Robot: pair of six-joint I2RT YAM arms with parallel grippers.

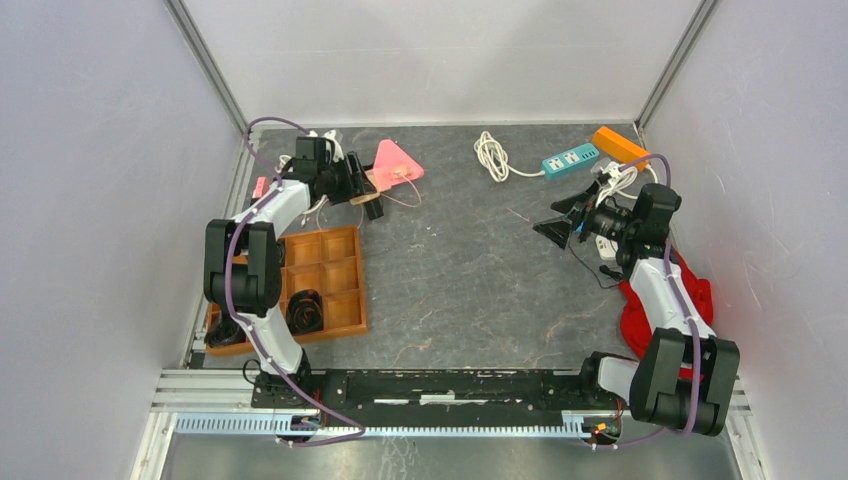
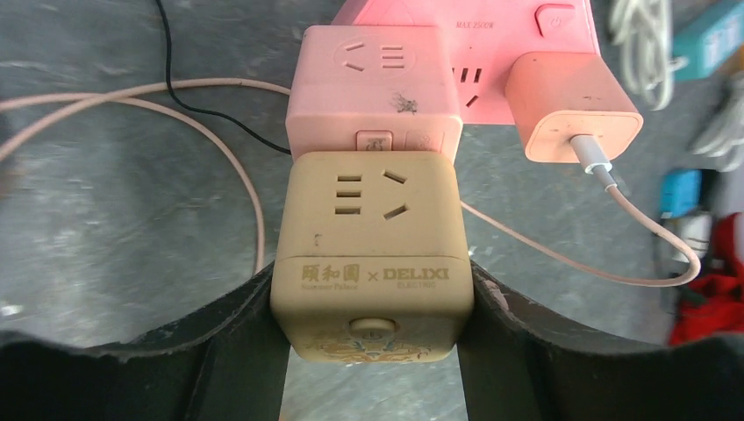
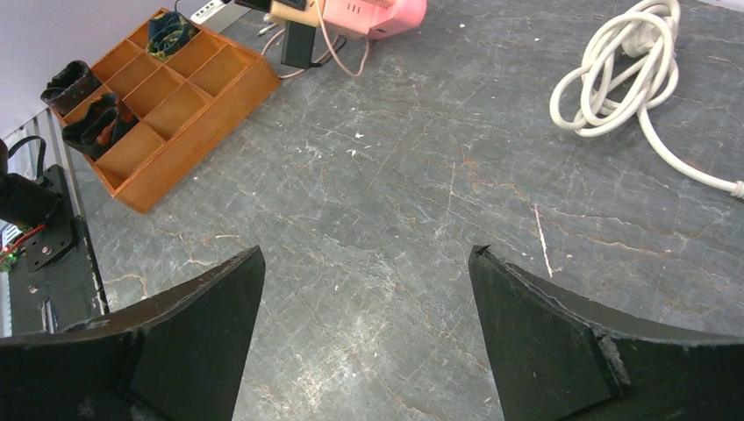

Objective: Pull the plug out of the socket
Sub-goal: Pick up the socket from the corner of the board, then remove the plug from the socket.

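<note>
A beige cube plug (image 2: 373,237) marked DELIXI sits flush against a pink cube adapter (image 2: 377,88), which joins a pink socket strip (image 2: 491,26). My left gripper (image 2: 373,294) is shut on the beige cube's sides, low over the table. A pink charger (image 2: 570,105) with a pink cable is also in the strip. In the top view the left gripper (image 1: 362,192) is at the back left beside the pink strip (image 1: 398,160). My right gripper (image 1: 560,218) is open and empty above bare table at the right; it also shows in the right wrist view (image 3: 367,263).
A wooden compartment tray (image 1: 345,322) lies front left, holding dark items. A coiled white cable (image 1: 490,155), a teal power strip (image 1: 570,160) and an orange block (image 1: 620,145) lie at the back right. A red cloth (image 1: 690,300) lies by the right arm.
</note>
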